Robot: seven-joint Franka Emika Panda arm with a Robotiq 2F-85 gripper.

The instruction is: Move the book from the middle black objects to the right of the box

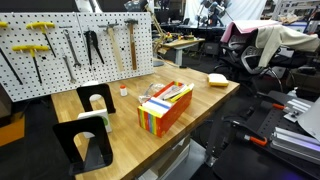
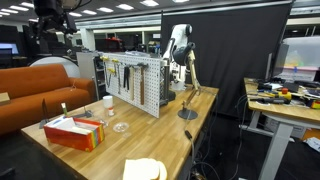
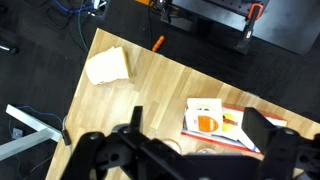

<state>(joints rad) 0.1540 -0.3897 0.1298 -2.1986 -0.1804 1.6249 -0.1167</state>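
the claw [image 3: 190, 158] spreads across the bottom of the wrist view, its fingers wide apart with nothing between them. in an exterior view the book [image 1: 92, 116], pale and hard to make out, sits between the black stands [image 1: 86, 144] at the lower left, close to the corner of the bench [image 1: 205, 98]. the box [image 1: 165, 106] stands mid-frame. bare wood runs from it to the bread [image 1: 218, 79] by the right edge.
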